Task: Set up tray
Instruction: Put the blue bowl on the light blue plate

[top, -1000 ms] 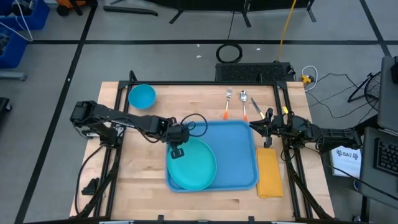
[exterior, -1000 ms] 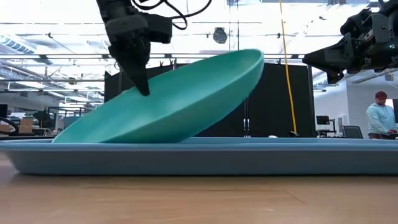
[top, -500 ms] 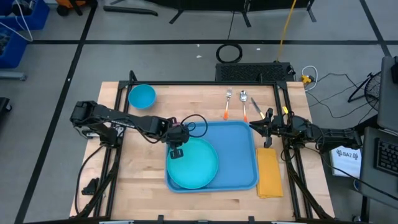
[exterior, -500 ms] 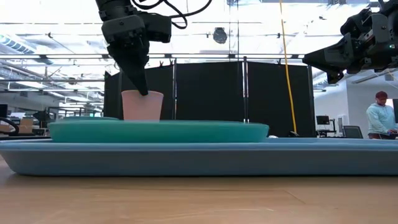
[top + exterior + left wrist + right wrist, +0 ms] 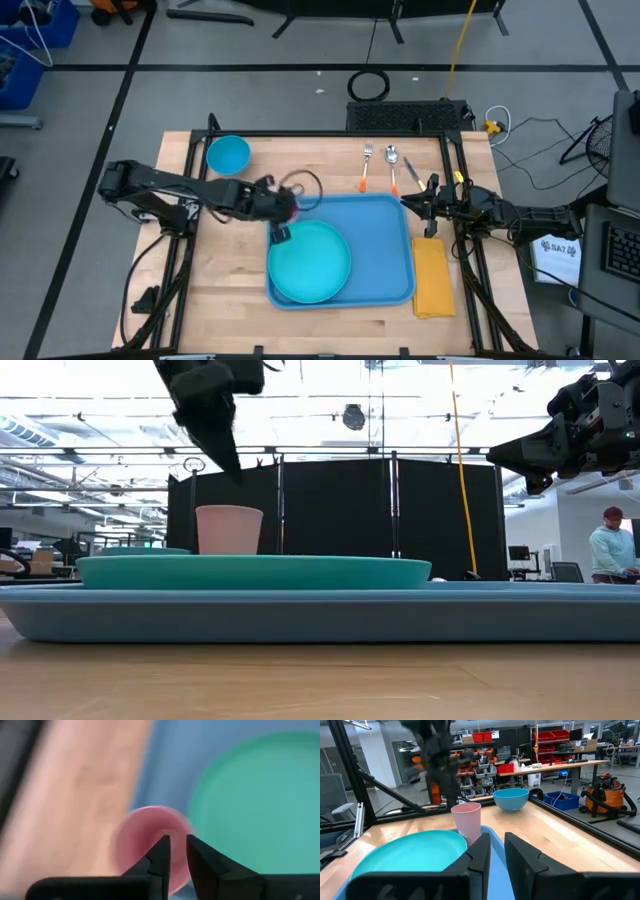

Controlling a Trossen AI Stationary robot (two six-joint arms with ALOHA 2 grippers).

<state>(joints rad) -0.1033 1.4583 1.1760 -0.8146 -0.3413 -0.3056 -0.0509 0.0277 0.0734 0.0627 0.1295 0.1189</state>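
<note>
The tray (image 5: pixel 385 250) lies flat on the wooden table (image 5: pixel 230 310), about in the middle of it. It is a wide blue plastic rectangle with a low raised rim. I judge it to be light and rather stiff, but so broad that it may bend a little if lifted from one side only. The plastic looks smooth, so it could slip between narrow fingers. The best place to hold it seems the rim at a long edge, or at two opposite edges with both arms.

On the tray, at its left part, a round turquoise plate (image 5: pixel 310 263) rests flat. Just inside the tray's far left corner stands a pink cup (image 5: pixel 466 821). Anything loaded on the tray will slide if the tray tilts.

The left gripper (image 5: pixel 178 851) hangs above that corner, over the cup and near the plate edge, its fingers almost together and holding nothing. The right gripper (image 5: pixel 493 851) waits at the tray's right side, fingers a little apart, empty.

Right of the tray lies a yellow napkin (image 5: pixel 434 277). Beyond the tray's far edge are a fork (image 5: pixel 366 166) and a spoon (image 5: pixel 392 166), and far to the left a blue bowl (image 5: pixel 228 155).
</note>
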